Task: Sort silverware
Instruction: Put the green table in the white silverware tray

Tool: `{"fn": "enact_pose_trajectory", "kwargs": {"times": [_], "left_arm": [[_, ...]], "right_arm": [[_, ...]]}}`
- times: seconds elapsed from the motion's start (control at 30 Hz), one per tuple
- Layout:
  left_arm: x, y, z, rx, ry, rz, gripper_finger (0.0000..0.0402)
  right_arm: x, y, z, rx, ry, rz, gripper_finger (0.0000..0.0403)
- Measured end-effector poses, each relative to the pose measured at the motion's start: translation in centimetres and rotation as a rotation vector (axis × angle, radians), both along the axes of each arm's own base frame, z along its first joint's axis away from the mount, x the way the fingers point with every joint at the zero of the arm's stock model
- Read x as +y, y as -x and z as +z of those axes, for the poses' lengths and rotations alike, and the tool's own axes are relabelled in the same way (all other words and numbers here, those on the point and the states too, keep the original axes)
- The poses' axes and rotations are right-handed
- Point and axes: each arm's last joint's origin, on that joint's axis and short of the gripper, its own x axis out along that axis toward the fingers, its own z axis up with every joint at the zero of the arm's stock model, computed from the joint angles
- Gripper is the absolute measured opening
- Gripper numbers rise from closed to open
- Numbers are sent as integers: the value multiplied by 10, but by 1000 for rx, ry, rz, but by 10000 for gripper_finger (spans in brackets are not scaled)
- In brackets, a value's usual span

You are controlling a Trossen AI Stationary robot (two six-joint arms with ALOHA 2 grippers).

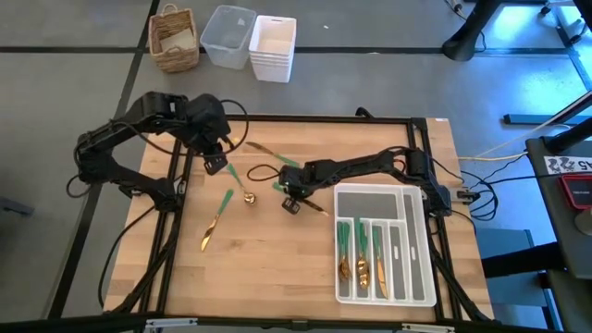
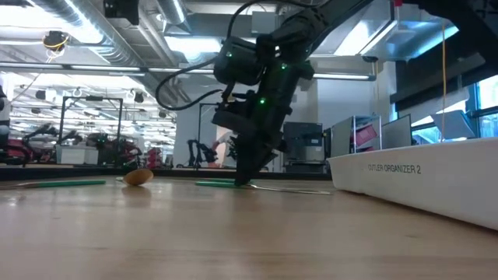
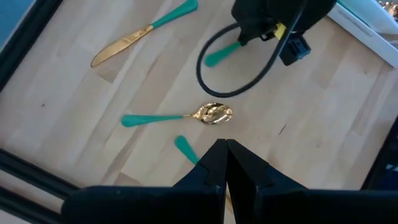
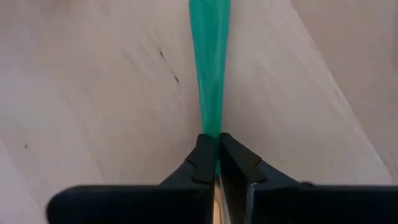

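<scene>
Green-handled gold silverware lies on the wooden table: a knife [image 1: 215,222], a spoon [image 1: 242,191] and another piece [image 1: 270,152]. My right gripper [image 1: 293,200] is at the table's middle, shut on one more piece [image 4: 210,74], whose gold end [image 1: 319,210] points toward the white tray [image 1: 416,250]. Several pieces lie in the tray's slots [image 1: 359,254]. My left gripper [image 3: 225,149] is shut above the table, left of the spoon [image 3: 180,116]. A green handle [image 3: 185,148] shows beside its tips. My right gripper pinches the piece between its two fingers where the green handle narrows [image 4: 211,127], across its width. The fingers point down from above. The piece lies flat on the table, its handle [image 2: 214,183] on one side of the fingers and its metal end [image 2: 299,189] on the other. My left gripper: the green handle passes behind its fingertips, and they do not touch it.
A wicker basket [image 1: 174,39], a clear bin [image 1: 228,35] and stacked white bins [image 1: 273,46] stand beyond the far edge. A black cable [image 3: 214,74] loops from the right arm above the table. Bare wood lies at the near left.
</scene>
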Motion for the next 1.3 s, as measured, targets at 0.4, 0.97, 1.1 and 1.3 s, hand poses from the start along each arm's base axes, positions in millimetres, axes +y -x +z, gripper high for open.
{"fn": "enact_pose_trajectory", "kwargs": {"times": [0.4,0.97,1.1,1.3], "left_arm": [[-6,-4,1,-10,-25,-2,0],[-11,-5,1,-10,-19,-18,0],[-11,-5,1,-10,-19,-18,0],[-11,-6,1,-17,-21,-18,0]], "right_arm": [[1,-1,-1,-8,-24,30,66],[0,2,-1,26,17,72,88],[1,2,-1,27,27,99,87],[1,2,-2,15,-10,113,55]]}}
